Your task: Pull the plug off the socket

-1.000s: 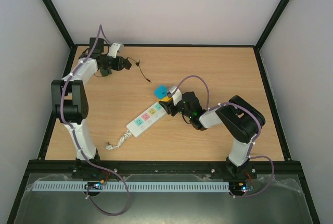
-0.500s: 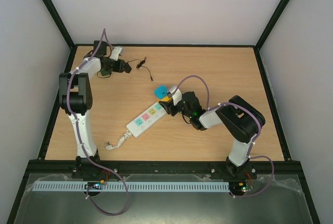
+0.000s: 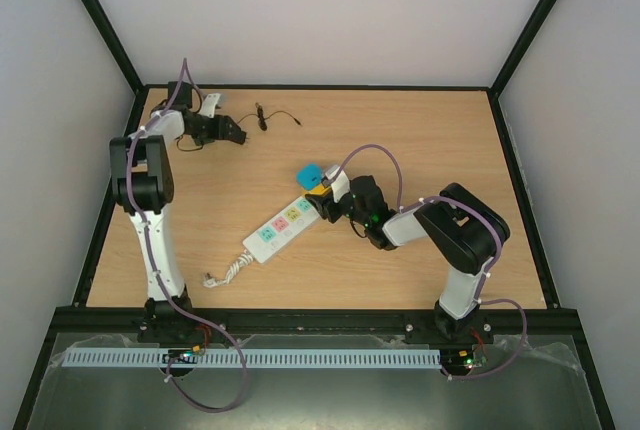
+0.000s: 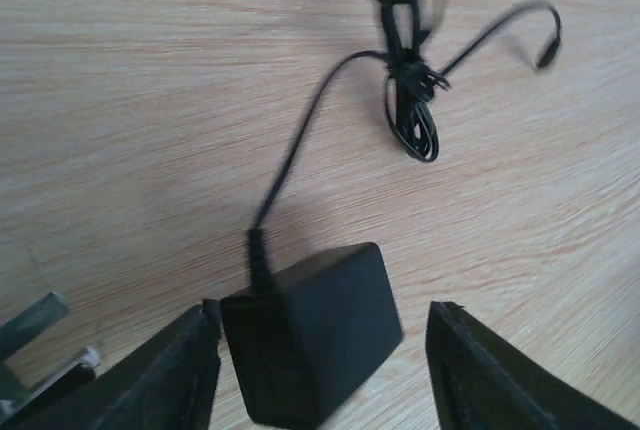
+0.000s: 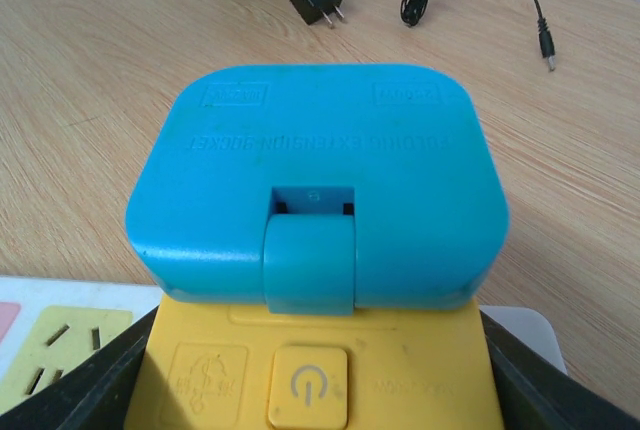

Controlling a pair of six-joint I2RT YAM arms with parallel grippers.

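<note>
The plug [image 4: 315, 340] is a black adapter block lying on the wooden table at the back left, its thin black cord [image 4: 410, 100] bundled beyond it. My left gripper [image 4: 325, 350] is open around it: the left finger [image 4: 170, 370] is against the block and the right finger [image 4: 490, 370] stands clear of it. From above, the left gripper [image 3: 236, 134] is near the back edge. The socket [image 3: 283, 220], a white strip with pastel outlets, lies mid-table. My right gripper [image 3: 325, 194] is shut on a separate yellow folding socket at the strip's end [image 5: 310, 370], below a blue cap [image 5: 320, 180].
The strip's coiled white cord [image 3: 224, 272] trails toward the near left. The adapter's loose cord [image 3: 268, 115] lies by the back edge. Black frame rails and white walls border the table [image 3: 420, 140] at the back, left and right.
The left jaws are open around the black plug, and the left arm has stayed near the back-left corner. The thin cord has shifted toward the back edge. The right arm has not moved.
</note>
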